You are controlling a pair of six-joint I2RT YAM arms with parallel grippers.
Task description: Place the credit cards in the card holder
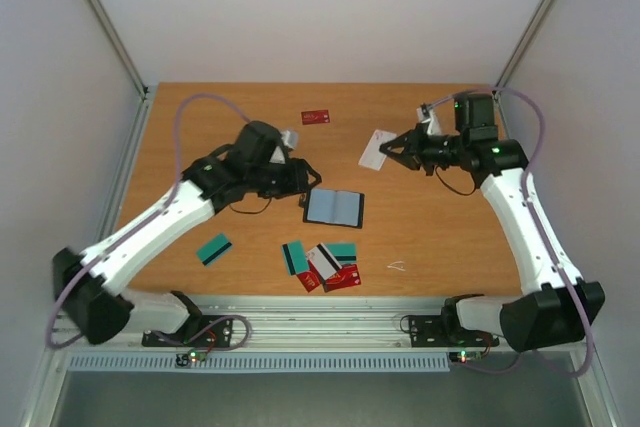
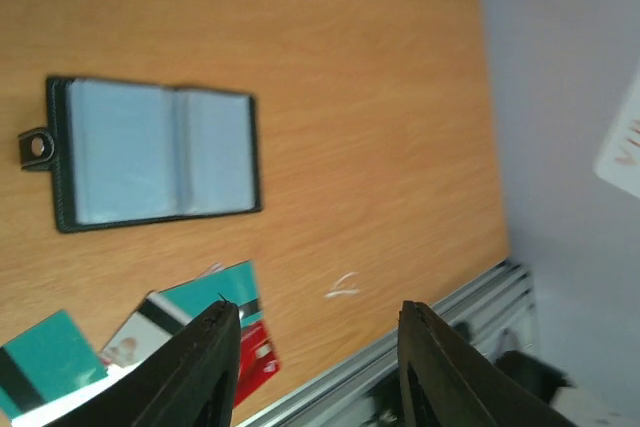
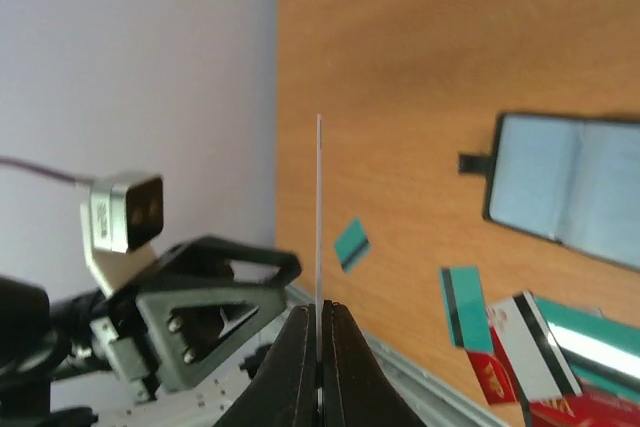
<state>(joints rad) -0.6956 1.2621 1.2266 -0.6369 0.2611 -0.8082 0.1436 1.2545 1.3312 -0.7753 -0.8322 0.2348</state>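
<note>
Right wrist view: right gripper (image 3: 320,321) is clenching white card (image 3: 319,207) edge-on, left gripper (image 2: 318,311) gaping empty; card likely needing levelling before entering open card holder (image 3: 575,187).

The left arm (image 1: 150,227) and right arm (image 1: 530,227) have white shells, black joints, lilac cables, green lights

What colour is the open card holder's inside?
Pale bluish-grey inside the black folding card holder; left wrist view.
</note>
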